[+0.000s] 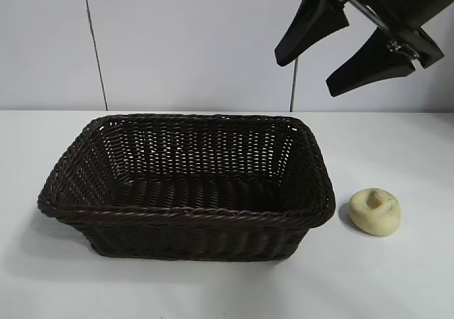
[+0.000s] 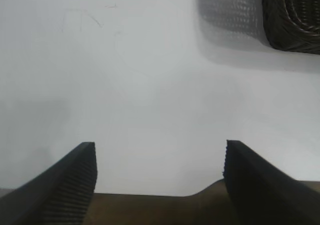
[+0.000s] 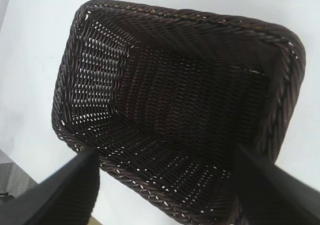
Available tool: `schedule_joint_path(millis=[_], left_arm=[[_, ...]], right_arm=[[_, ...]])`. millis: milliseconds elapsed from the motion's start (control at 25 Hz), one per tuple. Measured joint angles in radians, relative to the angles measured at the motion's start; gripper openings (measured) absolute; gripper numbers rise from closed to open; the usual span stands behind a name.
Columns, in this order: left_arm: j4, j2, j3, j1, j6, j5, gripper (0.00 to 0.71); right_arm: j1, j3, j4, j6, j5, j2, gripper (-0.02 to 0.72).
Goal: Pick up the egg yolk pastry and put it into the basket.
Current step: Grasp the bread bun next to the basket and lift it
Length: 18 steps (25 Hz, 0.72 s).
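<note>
The pale yellow egg yolk pastry (image 1: 374, 210) lies on the white table just right of the dark brown wicker basket (image 1: 186, 213), apart from it. My right gripper (image 1: 307, 74) hangs high above the basket's far right corner, open and holding nothing. Its wrist view looks down into the basket (image 3: 175, 105), which has nothing inside, and the pastry is out of that view. My left gripper (image 2: 160, 157) is open over bare table, with a corner of the basket (image 2: 292, 20) far ahead. The left arm is out of the exterior view.
The white table (image 1: 397, 283) runs all round the basket. A pale wall with dark vertical seams (image 1: 94, 42) stands behind it. The table's near edge (image 2: 150, 207) shows under my left gripper.
</note>
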Motion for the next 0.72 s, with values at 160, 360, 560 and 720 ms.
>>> schedule_joint_path(millis=[160,360,560,720], left_arm=[[0.000,-0.086,0.000,0.000,0.000,-0.001,0.517],[0.000,-0.269,0.000,0.000,0.000,0.000,0.517],[0.000,-0.335,0.000,0.000,0.000,0.005,0.517],[0.000,-0.335,0.000,0.000,0.000,0.005,0.517]], right_arm=[[0.000,0.000,-0.003,0.000,-0.002,0.000,0.539],[0.000,0.000,-0.003,0.000,0.012,0.000,0.539],[0.000,-0.003,-0.025,0.015,0.053,0.000,0.539],[0.000,-0.027,-0.146,0.109,0.080,0.000,0.539]])
